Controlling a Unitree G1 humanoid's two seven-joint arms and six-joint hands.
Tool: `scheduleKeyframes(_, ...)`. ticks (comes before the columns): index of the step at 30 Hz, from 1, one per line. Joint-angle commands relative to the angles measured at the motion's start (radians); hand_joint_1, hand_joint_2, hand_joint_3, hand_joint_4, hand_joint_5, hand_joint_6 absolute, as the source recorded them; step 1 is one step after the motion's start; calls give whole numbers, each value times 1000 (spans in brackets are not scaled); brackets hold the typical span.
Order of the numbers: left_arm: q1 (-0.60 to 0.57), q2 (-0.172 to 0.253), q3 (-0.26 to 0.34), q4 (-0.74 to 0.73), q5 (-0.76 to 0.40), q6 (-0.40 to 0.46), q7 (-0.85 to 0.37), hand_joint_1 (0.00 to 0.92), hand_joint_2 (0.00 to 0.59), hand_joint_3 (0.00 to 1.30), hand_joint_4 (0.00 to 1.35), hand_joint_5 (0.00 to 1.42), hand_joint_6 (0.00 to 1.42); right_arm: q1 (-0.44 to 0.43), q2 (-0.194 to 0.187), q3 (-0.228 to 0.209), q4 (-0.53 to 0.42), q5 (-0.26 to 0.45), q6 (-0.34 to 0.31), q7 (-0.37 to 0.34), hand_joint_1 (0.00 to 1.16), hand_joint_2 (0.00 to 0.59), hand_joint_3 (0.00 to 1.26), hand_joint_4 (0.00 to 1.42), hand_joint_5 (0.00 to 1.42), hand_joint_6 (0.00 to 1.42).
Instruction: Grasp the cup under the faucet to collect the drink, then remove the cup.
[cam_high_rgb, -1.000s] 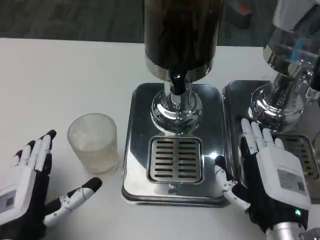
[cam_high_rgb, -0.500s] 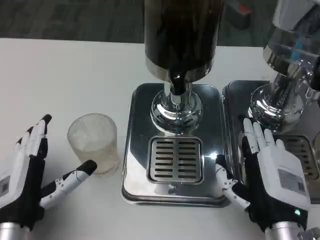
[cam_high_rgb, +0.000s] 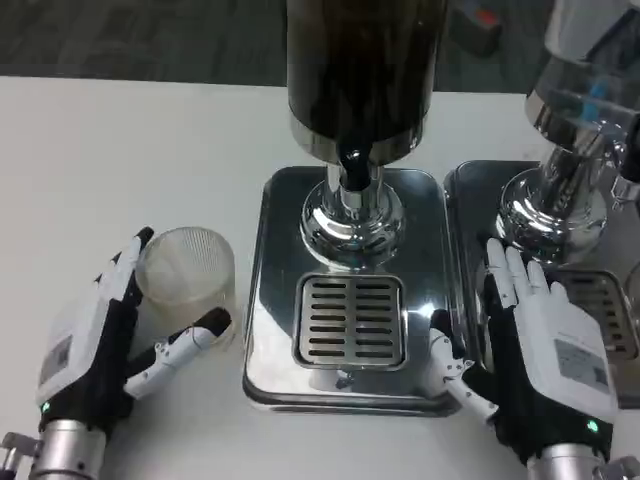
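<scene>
Left hand (cam_high_rgb: 95, 345) is spread open around the frosted ribbed cup (cam_high_rgb: 186, 280), not gripped; right hand (cam_high_rgb: 535, 355) is held open, flat beside the steel drip tray (cam_high_rgb: 270, 330).

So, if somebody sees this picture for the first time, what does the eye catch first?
Probably the tall dark drink dispenser at top centre, standing on a shiny metal tray with a slotted grate. Next, the frosted cup on the table left of the tray, with the left hand open around it.
</scene>
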Motion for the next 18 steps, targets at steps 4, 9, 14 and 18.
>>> scheduleKeyframes(4, -46, 0, -19, 77, -1, -45, 13, 187, 22, 0, 0, 104, 99, 2, -4, -7, -8, 6, 4, 8, 331, 443, 0, 0, 0, 0)
scheduleKeyframes(9, -57, -9, -13, 110, -7, -82, 61, 231, 33, 0, 0, 190, 165, 1, -1, -6, -7, 7, 9, 13, 331, 444, 0, 0, 0, 0)
scheduleKeyframes(14, -79, -9, -11, 150, -23, -111, 56, 254, 39, 0, 11, 251, 213, 2, 1, -6, -9, 8, 15, 17, 331, 445, 0, 0, 0, 0)
scheduleKeyframes(18, -94, -10, -14, 179, -35, -129, 55, 273, 51, 100, 203, 460, 429, 1, 3, -5, -10, 9, 20, 20, 332, 448, 0, 0, 1, 1)
